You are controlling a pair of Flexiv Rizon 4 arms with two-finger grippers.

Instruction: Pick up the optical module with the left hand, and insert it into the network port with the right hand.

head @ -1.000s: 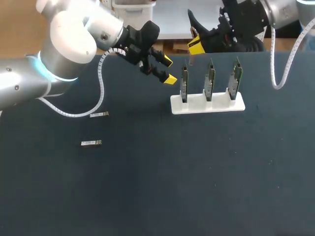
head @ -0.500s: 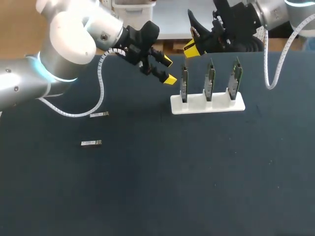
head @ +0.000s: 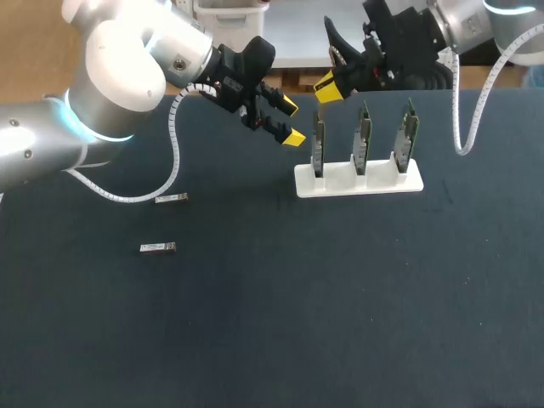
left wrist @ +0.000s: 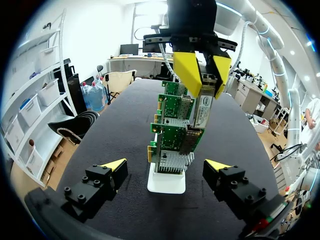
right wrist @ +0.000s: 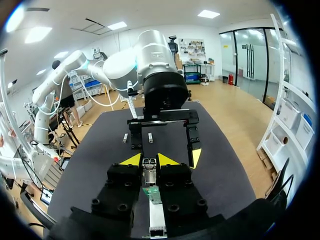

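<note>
The left fingers stand apart and empty, parked facing the rack, likely to stay clear now that the other arm has the part. Just ahead of them, network cards stand upright in a white stand on the desk, each network port facing up. Above the card nearest them, the right fingers are clamped on the optical module, which hangs upright below their tips, seemingly to line it up for pushing down. Two spare modules lie far behind the left fingers.
</note>
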